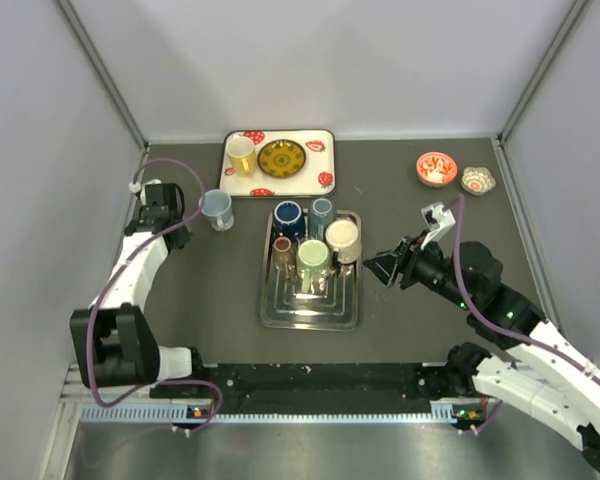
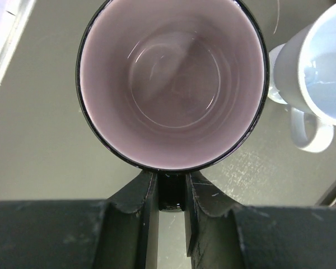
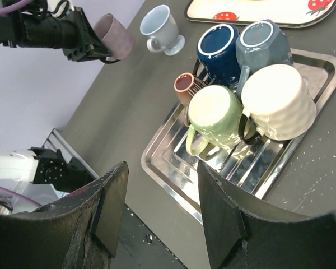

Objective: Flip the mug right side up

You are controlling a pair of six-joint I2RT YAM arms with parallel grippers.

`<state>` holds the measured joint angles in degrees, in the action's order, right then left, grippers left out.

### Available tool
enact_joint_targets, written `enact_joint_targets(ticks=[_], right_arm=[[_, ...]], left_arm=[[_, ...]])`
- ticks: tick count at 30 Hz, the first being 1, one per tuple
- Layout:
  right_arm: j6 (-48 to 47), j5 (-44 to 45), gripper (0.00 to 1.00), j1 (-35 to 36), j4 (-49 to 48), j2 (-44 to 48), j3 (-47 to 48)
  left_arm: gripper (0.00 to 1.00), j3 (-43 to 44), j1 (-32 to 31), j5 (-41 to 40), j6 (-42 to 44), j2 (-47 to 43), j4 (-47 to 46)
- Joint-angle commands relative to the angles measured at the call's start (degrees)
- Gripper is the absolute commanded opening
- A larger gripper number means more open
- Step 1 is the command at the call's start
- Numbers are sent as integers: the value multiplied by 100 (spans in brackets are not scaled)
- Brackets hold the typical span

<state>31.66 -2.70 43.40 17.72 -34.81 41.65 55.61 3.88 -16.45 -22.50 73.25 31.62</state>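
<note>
- From above: places the left fingers [image 1: 178, 212] over the tabletop's [image 1: 210, 290] left side, just beside a pale blue cup [image 1: 217, 208]; hides their load under the wrist; shows the right fingers [image 1: 385, 266] parted, empty, near the steel tray [image 1: 310, 322].
- From the left wrist: looks into the mug [image 2: 173, 84], mauve inside, dark-rimmed; shows the fingers clamped on its dark handle; crops the cup at the right edge.
- From the right wrist: catches the mug [image 3: 115, 36] tilted in that grip.
</note>
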Motion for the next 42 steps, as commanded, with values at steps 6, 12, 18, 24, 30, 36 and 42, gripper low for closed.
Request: enact_joint_targets(ticks=[6,12,18,24,30,36,42], right_arm=[[-239,208,53,46,144,-210,98],[-353,243,53,46,171,-605,238],[-432,252,53,37,171,-870,405],[-459,252,53,46,180,-984,423],[-503,402,56,46,188,-1046,397],[-538,559,58,46,276,-1317,449],[-660,1789,60,483,399,-2038,581]], left_arm=[[0,494,341,63,0,1023,-1342],[0,696,342,246,-114,1647,-1518],[0,1065,350,572,-237,2227,-1465],[17,1188,342,546,-325,2361,-1387],[42,1022,342,142,-422,1800,-1219],[64,969,342,-384,-580,1009,-561],[99,504,-44,-316,-685,-571,-112]])
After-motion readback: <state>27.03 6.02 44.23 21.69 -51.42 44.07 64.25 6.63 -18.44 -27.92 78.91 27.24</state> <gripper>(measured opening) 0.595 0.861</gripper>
